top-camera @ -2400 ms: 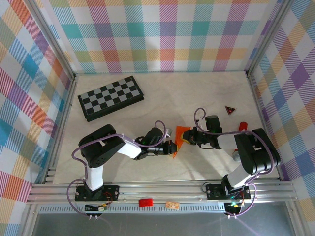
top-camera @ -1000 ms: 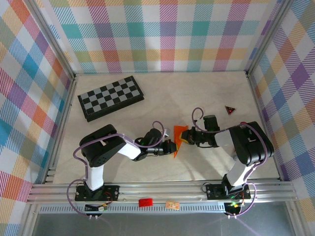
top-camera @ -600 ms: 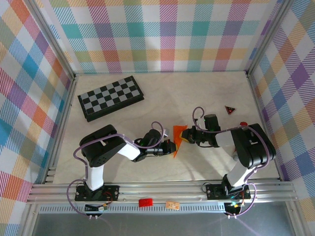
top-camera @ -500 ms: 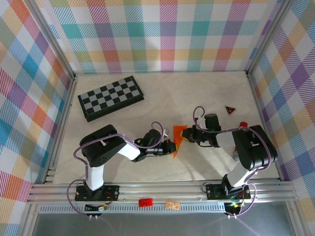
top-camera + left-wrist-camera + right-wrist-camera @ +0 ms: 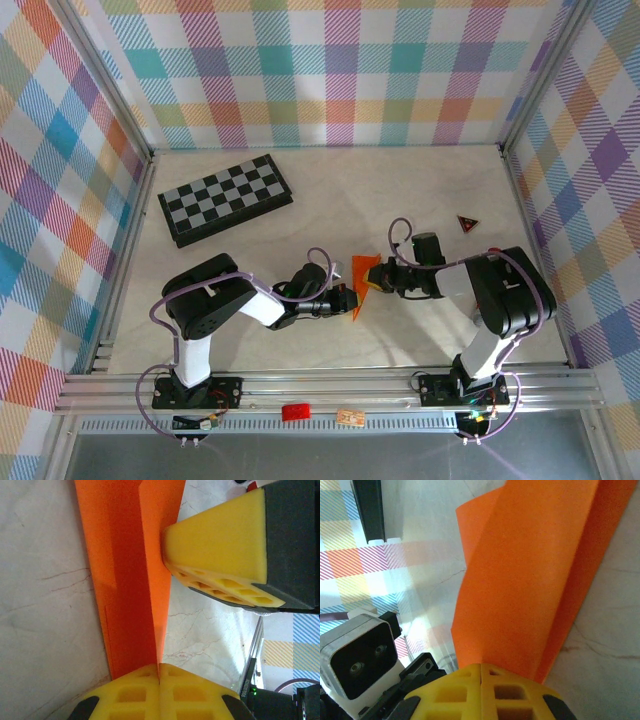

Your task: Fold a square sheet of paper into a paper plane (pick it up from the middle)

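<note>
The square sheet of paper [image 5: 363, 282] is bright orange and folded into a narrow creased strip, resting on the table between my two arms. My left gripper [image 5: 349, 299] is shut on its near end; in the left wrist view the yellow pads [image 5: 159, 666] meet on the paper's [image 5: 127, 570] crease. My right gripper [image 5: 373, 283] is shut on the paper's right edge; in the right wrist view its pads [image 5: 481, 666] pinch the sheet [image 5: 535, 565]. The right gripper's yellow fingertip [image 5: 220, 550] presses against the paper's side in the left wrist view.
A black-and-grey checkerboard [image 5: 225, 198] lies at the back left. A small dark red triangle [image 5: 467, 223] sits at the back right. Plaid walls close in the table on three sides, and an aluminium rail [image 5: 330, 385] runs along the near edge.
My right gripper has moved left onto the paper and closed on it. The right arm's elbow shifted slightly. My left gripper has kept its hold and place.
</note>
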Tool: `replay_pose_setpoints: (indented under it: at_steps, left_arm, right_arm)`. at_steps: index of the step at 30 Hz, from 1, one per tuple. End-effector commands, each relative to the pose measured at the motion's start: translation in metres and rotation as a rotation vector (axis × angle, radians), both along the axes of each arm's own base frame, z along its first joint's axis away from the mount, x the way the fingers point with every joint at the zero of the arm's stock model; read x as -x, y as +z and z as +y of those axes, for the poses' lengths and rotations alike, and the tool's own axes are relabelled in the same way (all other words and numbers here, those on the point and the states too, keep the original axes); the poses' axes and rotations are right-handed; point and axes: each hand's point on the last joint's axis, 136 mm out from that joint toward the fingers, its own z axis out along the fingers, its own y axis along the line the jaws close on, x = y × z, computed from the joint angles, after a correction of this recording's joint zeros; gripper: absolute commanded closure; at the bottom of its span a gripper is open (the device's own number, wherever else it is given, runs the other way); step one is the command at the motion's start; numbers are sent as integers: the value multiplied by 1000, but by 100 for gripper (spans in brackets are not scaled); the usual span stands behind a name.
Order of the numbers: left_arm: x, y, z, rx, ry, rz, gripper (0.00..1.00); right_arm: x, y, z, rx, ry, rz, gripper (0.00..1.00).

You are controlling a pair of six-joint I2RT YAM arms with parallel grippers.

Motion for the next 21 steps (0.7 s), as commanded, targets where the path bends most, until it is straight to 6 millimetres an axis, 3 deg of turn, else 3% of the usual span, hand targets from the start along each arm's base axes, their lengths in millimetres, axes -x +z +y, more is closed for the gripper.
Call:
replay_pose_setpoints:
  at_steps: [1,10,21]
  left_arm:
    - [12,-52,32,-163,50,103,100]
    - [12,-54,34,-170,57,107,100]
    - [14,-53,34,-179,48,106,100]
  right_arm:
    - [-5,8,8,-29,28,-29,95]
    - [-5,-5,11,2,37,4,95]
    - [4,-37,3,137,34,95,95]
